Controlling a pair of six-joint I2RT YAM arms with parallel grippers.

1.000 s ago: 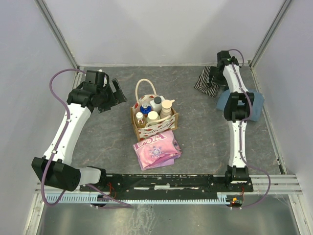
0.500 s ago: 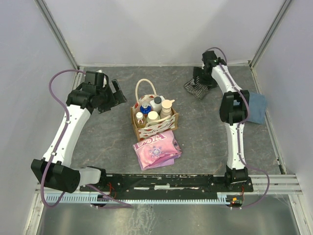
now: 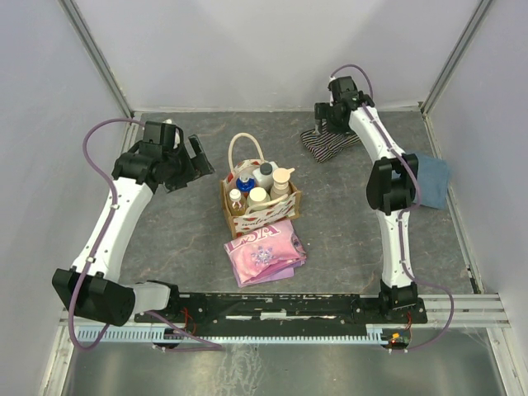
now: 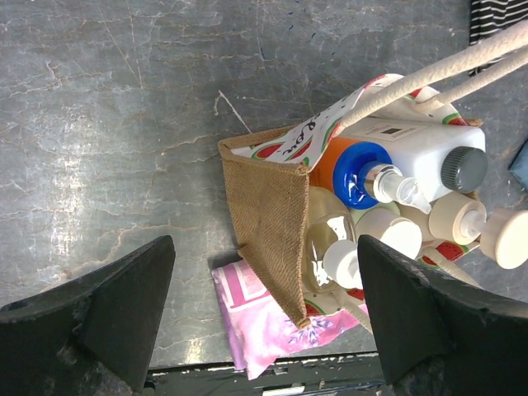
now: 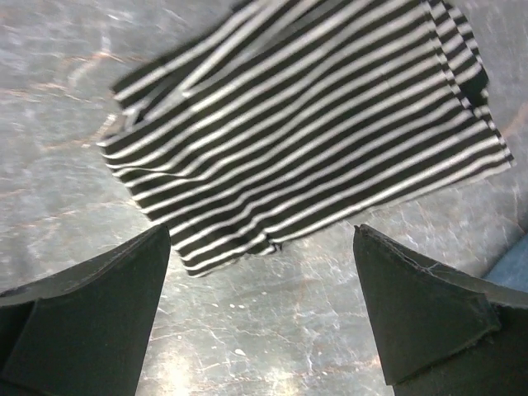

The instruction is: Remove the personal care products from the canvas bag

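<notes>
My left gripper (image 4: 264, 247) stands wide and holds nothing. Closest beneath it lies one soft pink folded cloth (image 4: 264, 326), pressed against the one small boxy canvas bag (image 4: 268, 206) just ahead of my fingers and clear of them. The bag has a coarse tan weave on the side facing me, red watermelon print on the cream panels and a cream rope handle (image 4: 462, 62) looping over it.

Inside I count five plastic bottles. From nearest to farthest:
- clear yellowish bottle with small white cap (image 4: 328, 247)
- bottle with round cream cap (image 4: 389, 233)
- orange bottle with glossy blue pump (image 4: 356, 169)
- beige pump bottle (image 4: 460, 219)
- boxy white bottle with grey ribbed cap (image 4: 417, 148)

My right gripper (image 5: 260, 235) is also spread wide and empty. It is over one black-and-white striped cloth (image 5: 305, 132) lying flat on the grey marbled table (image 5: 272, 330). A blue cloth (image 5: 513, 268) shows off to its right.
</notes>
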